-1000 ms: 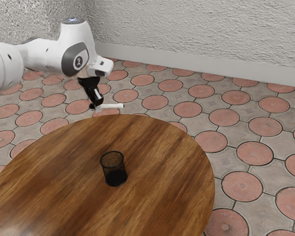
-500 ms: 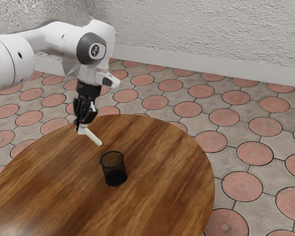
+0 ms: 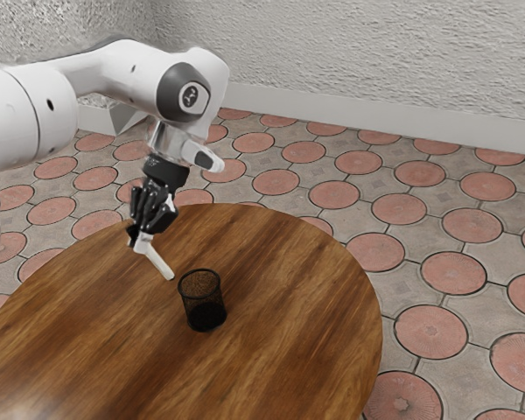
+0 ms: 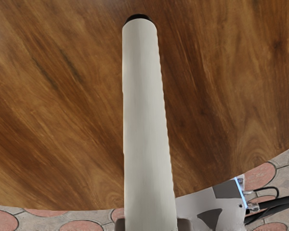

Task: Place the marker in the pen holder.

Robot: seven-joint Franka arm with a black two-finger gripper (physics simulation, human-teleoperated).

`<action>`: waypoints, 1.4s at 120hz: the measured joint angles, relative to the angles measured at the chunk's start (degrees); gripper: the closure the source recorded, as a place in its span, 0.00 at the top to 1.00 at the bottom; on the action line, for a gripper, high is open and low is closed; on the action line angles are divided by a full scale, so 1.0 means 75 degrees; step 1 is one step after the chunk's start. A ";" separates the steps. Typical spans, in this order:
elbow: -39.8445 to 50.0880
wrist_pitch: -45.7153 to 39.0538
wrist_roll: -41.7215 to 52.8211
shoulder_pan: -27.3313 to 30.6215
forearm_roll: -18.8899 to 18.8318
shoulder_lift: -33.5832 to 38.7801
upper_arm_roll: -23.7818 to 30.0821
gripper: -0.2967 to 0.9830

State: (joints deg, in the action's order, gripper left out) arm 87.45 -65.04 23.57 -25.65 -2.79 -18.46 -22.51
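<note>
In the exterior view my black gripper (image 3: 140,241) is over the table's far left part, shut on the white marker (image 3: 160,263). The marker slants down from the fingers, its dark-tipped end in the air near the rim of the black mesh pen holder (image 3: 202,302). That holder stands upright on the round wooden table (image 3: 289,289). In the wrist view the marker (image 4: 145,120) extends away from the gripper (image 4: 151,225), whose finger ends flank it at the lower edge.
The table's curved edge runs below the hand, with the tiled floor (image 3: 334,194) beyond it. The robot's base (image 4: 212,208) and some black cables (image 4: 269,204) are past the table edge in the wrist view.
My hand has come lower and over the table, tilting as it moved. The marker went from nearly level to slanting downward, its free end now close to the holder, which has stayed put.
</note>
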 joint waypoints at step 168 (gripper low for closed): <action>-0.0730 -0.1864 -0.0125 0.0537 0.0069 -0.1691 0.0557 0.18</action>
State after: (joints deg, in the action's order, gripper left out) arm 81.97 -79.02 22.63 -21.62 -2.27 -31.14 -18.33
